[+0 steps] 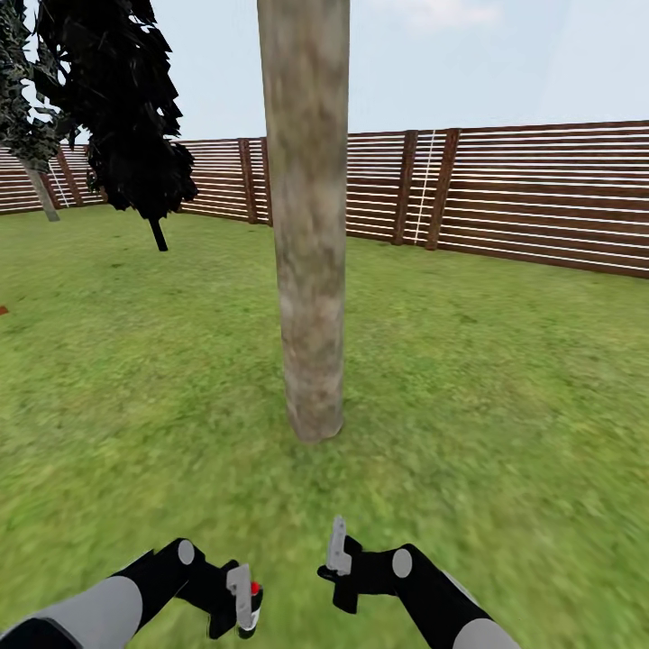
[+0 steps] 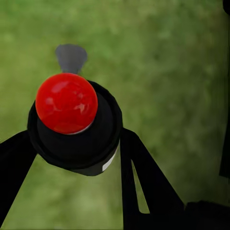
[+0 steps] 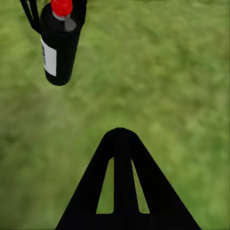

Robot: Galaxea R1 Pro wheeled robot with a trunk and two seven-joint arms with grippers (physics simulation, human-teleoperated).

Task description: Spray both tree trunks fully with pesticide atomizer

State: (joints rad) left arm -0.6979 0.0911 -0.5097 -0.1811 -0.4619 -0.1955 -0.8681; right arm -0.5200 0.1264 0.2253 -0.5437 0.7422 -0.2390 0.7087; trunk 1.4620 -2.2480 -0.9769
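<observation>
One atomizer point(image 2: 76, 124), a black bottle with a red cap and a white label, sits low in the head frame, left of centre, clamped between the left gripper's point(image 1: 240, 602) two fingers. In the left wrist view the red cap faces the camera, a black finger point(image 2: 143, 182) pressed to each side of the bottle. In the right wrist view the atomizer point(image 3: 60, 43) hangs at upper left above the grass. The right gripper point(image 1: 337, 552), lower centre of the head frame, holds nothing; whether its fingers are spread or closed cannot be told. One thick grey-tan trunk point(image 1: 308, 225) rises at centre from the lawn point(image 1: 505, 379). At upper left stands one near-black tree point(image 1: 126, 108), and beside it one pale thin trunk point(image 1: 41, 194). A slatted fence point(image 1: 541, 194) crosses behind.
</observation>
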